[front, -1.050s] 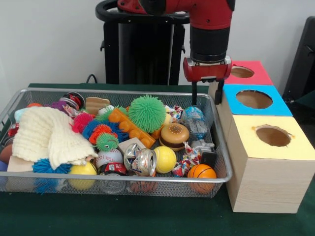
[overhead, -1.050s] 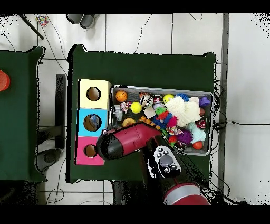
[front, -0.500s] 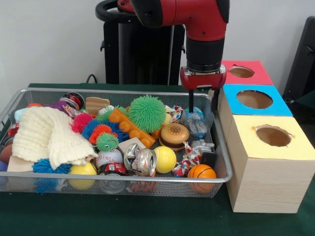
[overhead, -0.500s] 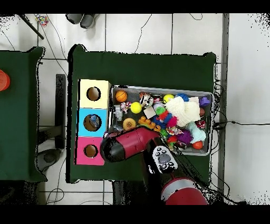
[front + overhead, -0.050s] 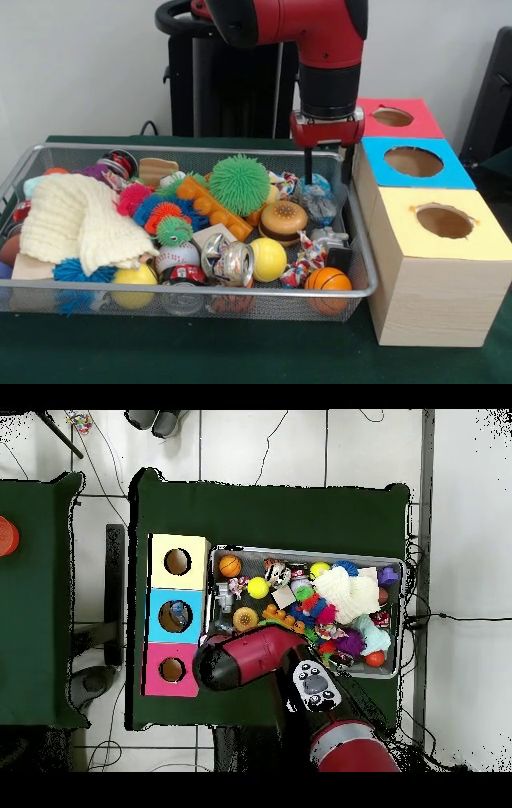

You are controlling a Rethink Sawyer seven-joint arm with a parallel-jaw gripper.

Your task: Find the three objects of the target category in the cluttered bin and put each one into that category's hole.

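- Since a second ago the arm has lowered a little, and the pincer (image 5: 327, 168) now hangs over the bin's far corner nearest the boxes.
- Front view: the pincer's two dark fingers (image 5: 308, 166) stand apart, holding nothing, and point down at a crinkled clear wrapper (image 5: 318, 200) with a blue-green ball behind it.
- Just beside the wrapper, nearer the camera, lies a toy burger (image 5: 283, 219); a spiky green ball (image 5: 239, 184) sits farther along the bin from the boxes.
- At the bin's near rim lie a basketball (image 5: 328, 279), a yellow ball (image 5: 268, 259), a shiny crushed can (image 5: 228, 259) and a baseball (image 5: 176, 256).
- A cream knit cloth (image 5: 76, 220) covers the bin's end farthest from the boxes.
- Beside the bin stand three boxes in a row, each with a round hole: yellow (image 5: 468, 236) nearest the camera, blue (image 5: 456, 172) in the middle, red (image 5: 424, 120) farthest.
- Overhead view: the red arm (image 5: 250, 659) covers the bin's corner beside the red box and hides the pincer.
- The bin (image 5: 400, 614) lies on the green table (image 5: 280, 514), touching the row of boxes.
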